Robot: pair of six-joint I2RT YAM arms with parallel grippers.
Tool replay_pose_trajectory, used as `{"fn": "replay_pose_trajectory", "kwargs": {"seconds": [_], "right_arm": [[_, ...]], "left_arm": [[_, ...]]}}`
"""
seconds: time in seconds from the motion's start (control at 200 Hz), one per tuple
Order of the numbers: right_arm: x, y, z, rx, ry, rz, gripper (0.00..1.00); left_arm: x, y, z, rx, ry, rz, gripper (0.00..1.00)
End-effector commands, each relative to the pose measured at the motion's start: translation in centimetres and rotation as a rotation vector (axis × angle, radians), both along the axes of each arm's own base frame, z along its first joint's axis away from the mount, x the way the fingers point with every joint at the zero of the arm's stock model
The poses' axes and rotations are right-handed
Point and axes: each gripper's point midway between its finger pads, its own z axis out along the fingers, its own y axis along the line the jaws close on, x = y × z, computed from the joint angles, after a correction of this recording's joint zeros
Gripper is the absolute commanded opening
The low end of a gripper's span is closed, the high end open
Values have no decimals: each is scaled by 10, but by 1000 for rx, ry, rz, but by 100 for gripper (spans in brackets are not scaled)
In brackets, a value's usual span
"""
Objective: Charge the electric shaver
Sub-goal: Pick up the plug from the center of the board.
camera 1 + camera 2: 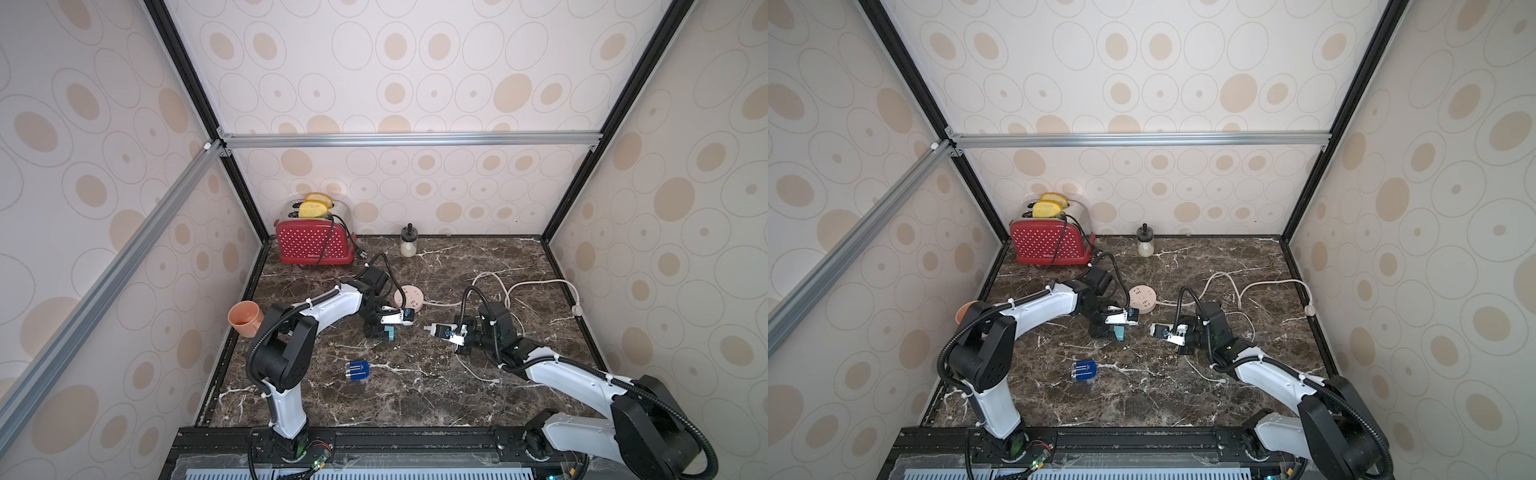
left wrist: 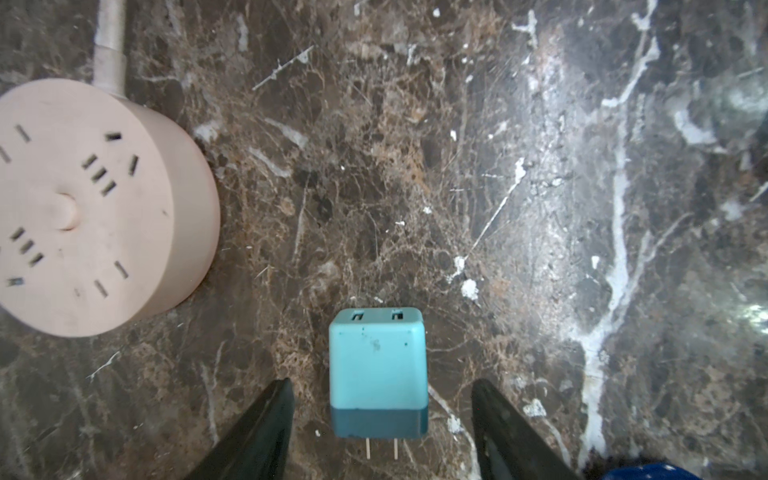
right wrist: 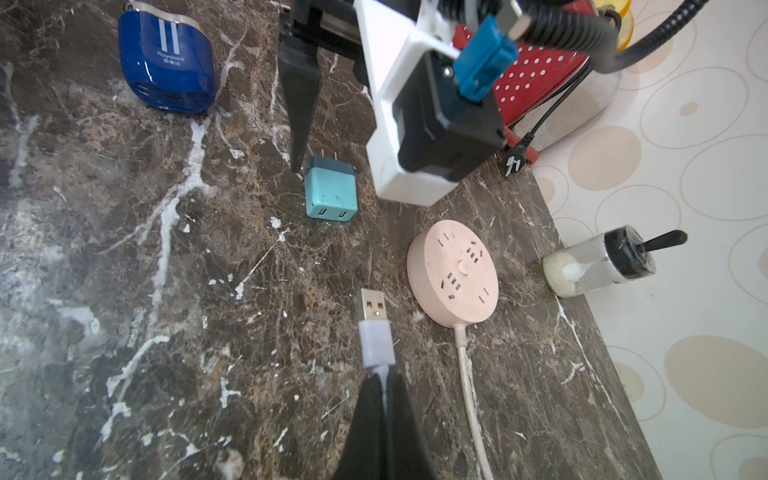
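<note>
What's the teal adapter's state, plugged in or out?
Out: the teal adapter lies flat, prongs bare, apart from the pink hub.

Place: a mock kitchen corner built inside a robot test cell.
Kitchen signs: dark marble counter (image 1: 415,395), red toaster (image 1: 312,245) with bread slices (image 1: 313,208), a lidded jar (image 1: 408,245), an orange mug (image 1: 245,318).
Rig signs: aluminium frame bars (image 1: 411,139) holding wallpapered panels (image 1: 415,62); robot arms (image 1: 573,374) mounted on a front rail (image 1: 415,440).

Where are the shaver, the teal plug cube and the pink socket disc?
electric shaver (image 3: 166,62): right wrist view, blue face.
teal USB adapter (image 2: 378,361): left wrist view, light top face.
pink socket hub (image 3: 453,278): right wrist view, slotted top.
</note>
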Motion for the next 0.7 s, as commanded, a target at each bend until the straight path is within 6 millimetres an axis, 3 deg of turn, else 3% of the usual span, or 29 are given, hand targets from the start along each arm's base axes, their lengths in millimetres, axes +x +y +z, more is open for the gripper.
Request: {"fn": "replay_pose_trajectory", "kwargs": {"seconds": [0.0, 0.215, 0.376, 0.691], "right_arm": [[-6, 4, -1, 1, 58, 14, 0], [-9, 5, -2, 36, 147, 4, 0], [-14, 8, -3, 46, 280, 8, 0], [-19, 10, 0, 66, 568, -4, 0]], "left_arm": [[-5, 3, -4, 22, 59, -35, 72], [-6, 7, -15, 33, 47, -21, 72], [6, 9, -23, 44, -24, -4, 70], [9, 16, -37, 77, -68, -1, 62]]}}
